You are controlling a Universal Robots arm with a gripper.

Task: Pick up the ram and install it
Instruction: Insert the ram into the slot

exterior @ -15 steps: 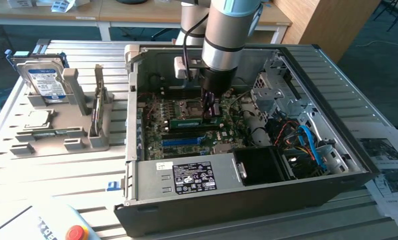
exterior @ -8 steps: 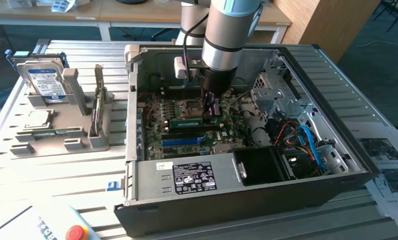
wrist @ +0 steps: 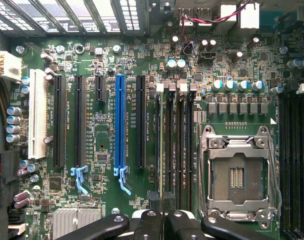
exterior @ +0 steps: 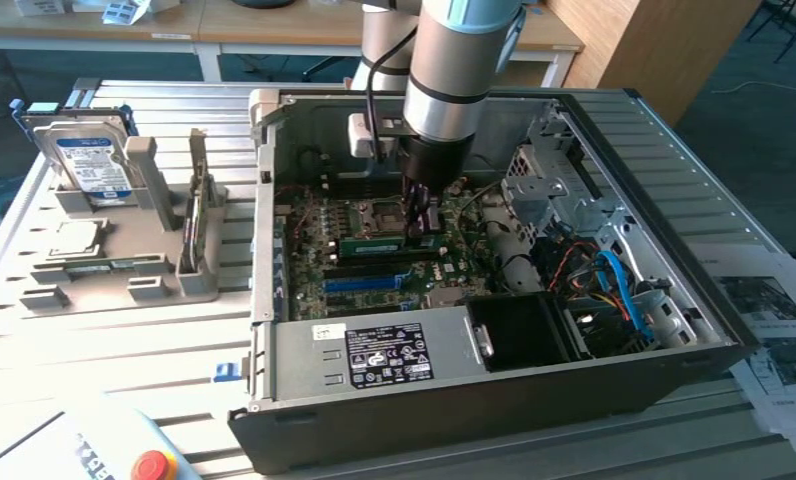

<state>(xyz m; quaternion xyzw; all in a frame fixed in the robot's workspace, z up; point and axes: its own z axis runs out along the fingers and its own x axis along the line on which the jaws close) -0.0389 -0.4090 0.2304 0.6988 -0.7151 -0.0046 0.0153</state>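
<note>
One stick of ram (exterior: 375,243) lies along the memory slots (wrist: 179,150) just beside the processor socket (exterior: 378,212). The fingers (wrist: 154,201) are pinched almost shut on its top edge, and the arm (exterior: 458,60) stands straight up over it.

I cannot tell whether the stick's lower edge is down in a slot or just above one, and that is my first worry. If it sits a touch off the groove, or its notch faces the wrong way, a push from above would load the board rather than seat the stick. That could damage the contacts.

The grip looks to be toward one end rather than the middle, so I judge that end could go down first and the stick could rock. With so thin a hold it might also slip, and a sideways skid would land on the socket, which has no chip in it.

A little farther from the socket, the white latches (wrist: 171,87) at the slot ends could block the stick if they are not swung back. I cannot make out how they stand.

Well apart from the socket, outside the case (exterior: 505,400), a grey holder (exterior: 118,270) sits on the worktop (exterior: 131,350). It carries what looks like the second stick (exterior: 206,215) on edge and a hard drive (exterior: 85,160), both out of harm's way.
</note>
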